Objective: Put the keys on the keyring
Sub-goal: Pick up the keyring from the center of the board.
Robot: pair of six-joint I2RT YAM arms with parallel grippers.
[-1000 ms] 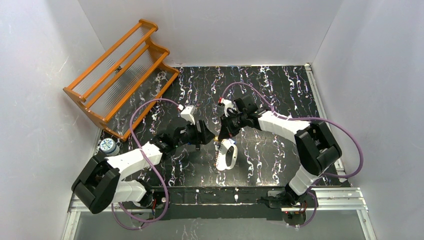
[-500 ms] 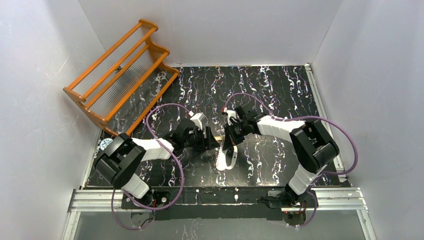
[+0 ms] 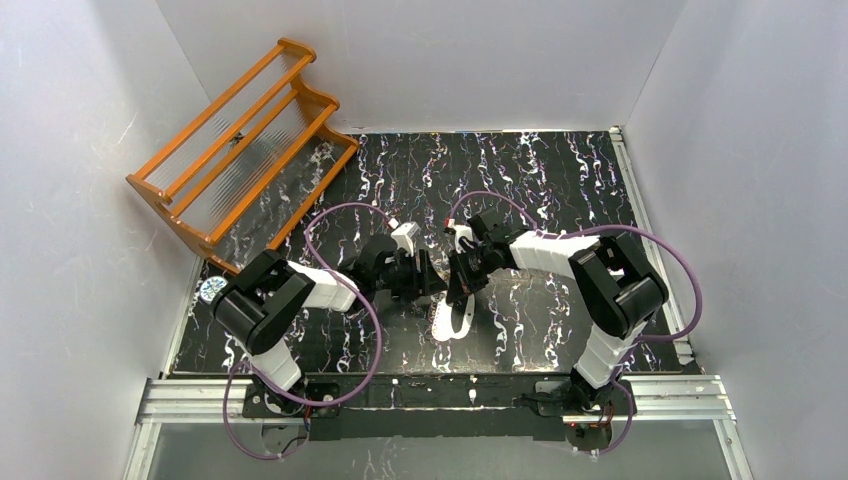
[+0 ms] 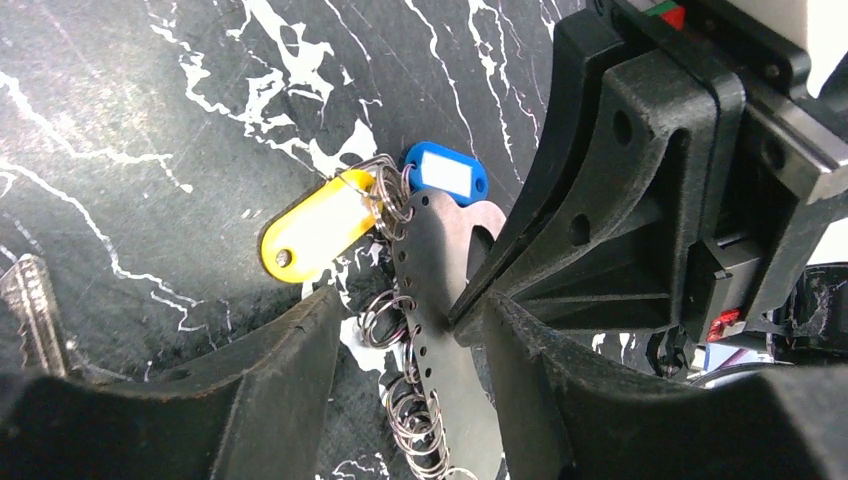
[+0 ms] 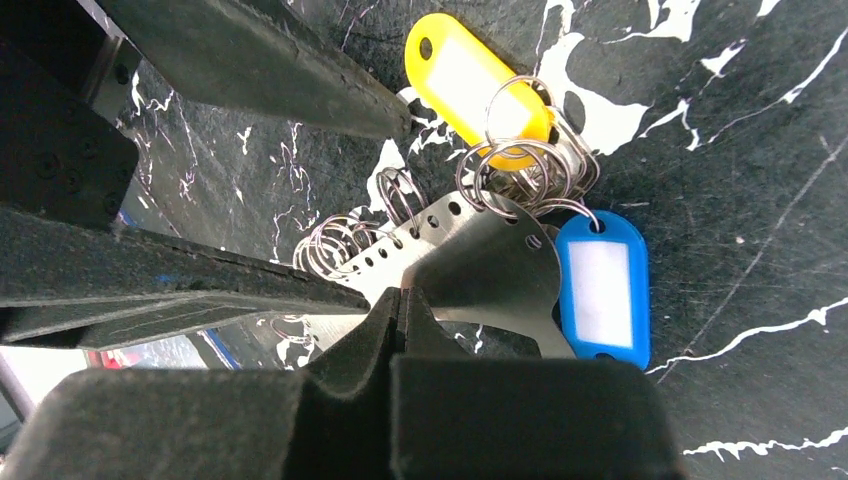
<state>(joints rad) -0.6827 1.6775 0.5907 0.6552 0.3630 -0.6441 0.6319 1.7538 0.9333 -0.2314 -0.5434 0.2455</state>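
Right wrist: right hand pinches keyring carrying yellow tag and blue tag, no key visibly threaded; left hand spread around it, key beside it on worktop.

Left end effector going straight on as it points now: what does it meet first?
Likely the perforated metal plate with split rings: it sits between the left end effector's open fingers, pinched by the right end effector. Depth is unclear.
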